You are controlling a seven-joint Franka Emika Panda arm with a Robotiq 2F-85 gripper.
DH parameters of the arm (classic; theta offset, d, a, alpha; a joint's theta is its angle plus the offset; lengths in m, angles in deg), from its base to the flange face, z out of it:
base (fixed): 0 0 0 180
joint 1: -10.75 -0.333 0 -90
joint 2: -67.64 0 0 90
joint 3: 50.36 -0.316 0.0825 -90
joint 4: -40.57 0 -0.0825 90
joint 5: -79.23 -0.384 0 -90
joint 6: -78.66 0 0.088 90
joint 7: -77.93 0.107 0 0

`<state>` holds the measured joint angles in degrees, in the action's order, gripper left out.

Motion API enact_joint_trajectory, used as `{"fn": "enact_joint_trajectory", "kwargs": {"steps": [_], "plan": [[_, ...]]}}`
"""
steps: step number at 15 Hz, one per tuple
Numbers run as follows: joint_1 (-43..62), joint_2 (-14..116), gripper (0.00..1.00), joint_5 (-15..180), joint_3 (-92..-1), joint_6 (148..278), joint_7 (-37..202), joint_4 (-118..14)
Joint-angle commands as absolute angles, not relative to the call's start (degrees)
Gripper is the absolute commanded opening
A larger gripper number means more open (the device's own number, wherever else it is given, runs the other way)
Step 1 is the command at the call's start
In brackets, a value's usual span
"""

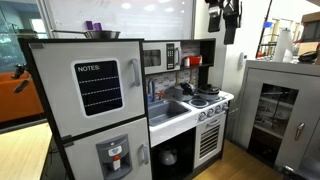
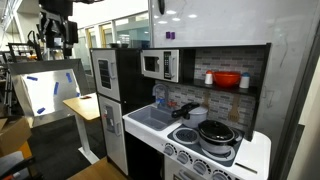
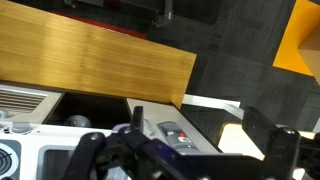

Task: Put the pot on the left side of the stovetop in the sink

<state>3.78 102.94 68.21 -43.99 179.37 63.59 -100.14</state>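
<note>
The toy kitchen's stovetop (image 1: 207,101) carries two pots in both exterior views. A dark lidded pot (image 2: 215,133) sits at the front of it. A silver pot (image 2: 186,113) sits behind that one, closer to the sink (image 2: 150,119). The pots (image 1: 205,91) are small and hard to tell apart in an exterior view, with the sink (image 1: 168,109) beside them. My gripper (image 1: 226,16) hangs high in front of the kitchen, far from the pots, and also shows in an exterior view (image 2: 55,32). In the wrist view the gripper (image 3: 200,135) is open and empty; no pot shows there.
A grey toy fridge (image 1: 95,95) with a frying pan (image 1: 100,34) on top stands beside the sink. A microwave (image 2: 158,65) and a shelf with a red bowl (image 2: 227,79) hang over the counter. A wooden table (image 3: 90,55) and a grey cabinet (image 1: 280,105) stand nearby.
</note>
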Motion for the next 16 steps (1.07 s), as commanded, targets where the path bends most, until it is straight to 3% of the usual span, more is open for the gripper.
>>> {"fn": "enact_joint_trajectory", "kwargs": {"steps": [1,16], "plan": [[5.42,100.38,1.00,67.45,-44.37,183.93,62.43,-100.33],[10.02,86.27,1.00,67.63,-42.15,205.89,62.00,-100.38]]}}
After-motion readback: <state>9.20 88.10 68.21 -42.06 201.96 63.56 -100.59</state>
